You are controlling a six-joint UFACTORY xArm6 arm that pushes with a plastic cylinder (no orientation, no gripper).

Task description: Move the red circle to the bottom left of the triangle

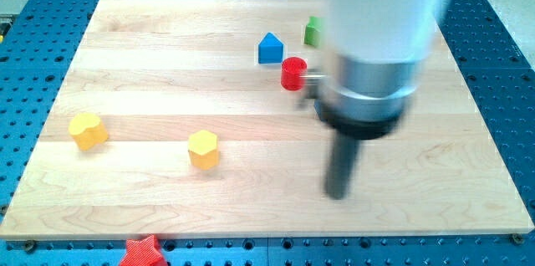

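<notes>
Board (167, 65) of pale wood fills most of the view, set on a blue perforated table (493, 57). Over the view's right half hangs the arm (376, 40), blurred and bulky, ending in a dark rod whose lower end, my tip (337, 192), sits on the wood well toward the view's bottom; it has nothing to clench and touches no block. Blocks come next, 7 in all, counting a blue one mostly hidden behind the arm. A blue block (270, 49), peaked like a little house, is the nearest thing to a triangle here, so I take it as the target. Just to its lower right, near but apart, stands the red circle (293, 74). A green block (313, 31) is half hidden behind the arm, its shape unclear. 2 yellow blocks lie far off: a yellow heart (88, 130) at the view's left and a yellow hexagon (203, 148) nearer the middle. A red star (140, 252) pokes off the board's bottom edge. The deciding relation: the circle lies up and slightly left of my tip, well apart, and sits on the wrong side of the peaked blue block. I judge the tip must get to the circle's right, then push it leftward and a little down.
</notes>
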